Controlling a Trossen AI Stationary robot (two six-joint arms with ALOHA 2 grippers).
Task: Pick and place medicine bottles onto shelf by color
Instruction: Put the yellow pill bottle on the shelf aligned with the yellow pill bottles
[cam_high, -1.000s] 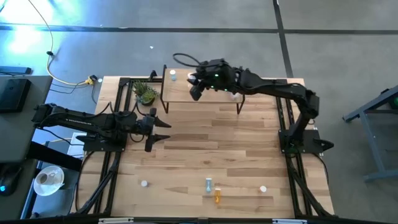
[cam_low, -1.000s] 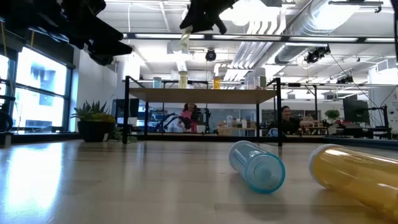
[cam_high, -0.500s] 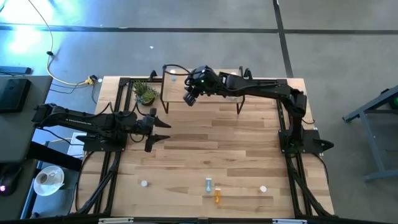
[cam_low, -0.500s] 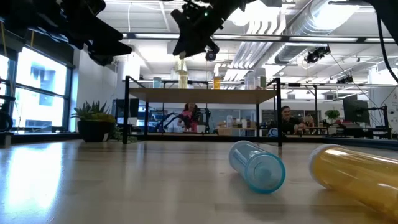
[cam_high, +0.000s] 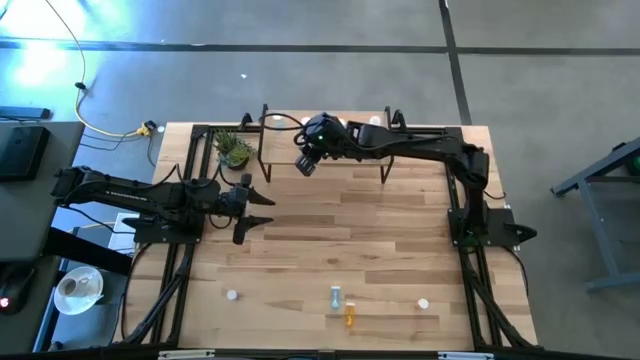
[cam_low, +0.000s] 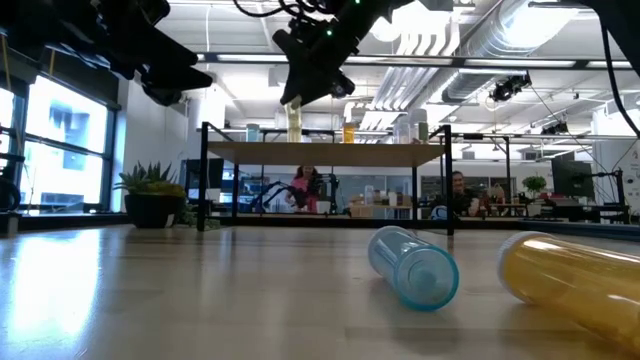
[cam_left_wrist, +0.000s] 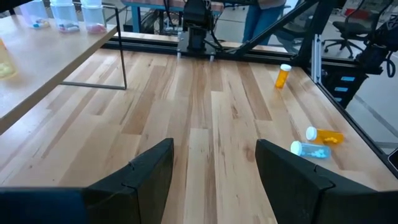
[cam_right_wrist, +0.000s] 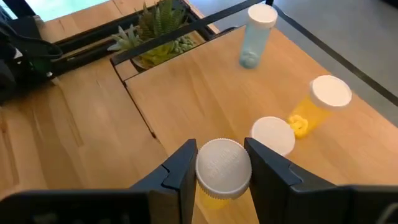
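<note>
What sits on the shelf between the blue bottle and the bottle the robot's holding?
Only bare shelf between blue bottle and held bottle, in the right wrist view.

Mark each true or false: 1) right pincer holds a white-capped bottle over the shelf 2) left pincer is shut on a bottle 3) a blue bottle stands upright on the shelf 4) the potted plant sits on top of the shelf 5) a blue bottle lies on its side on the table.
1) True: the right pincer is closed on a white-capped yellow bottle above the shelf.
2) False: the left pincer is open and empty, above the table.
3) True: the blue bottle stands upright near the shelf's corner.
4) False: the potted plant stands on the table beside the shelf.
5) True: a blue bottle on its side lies next to an orange one.
</note>
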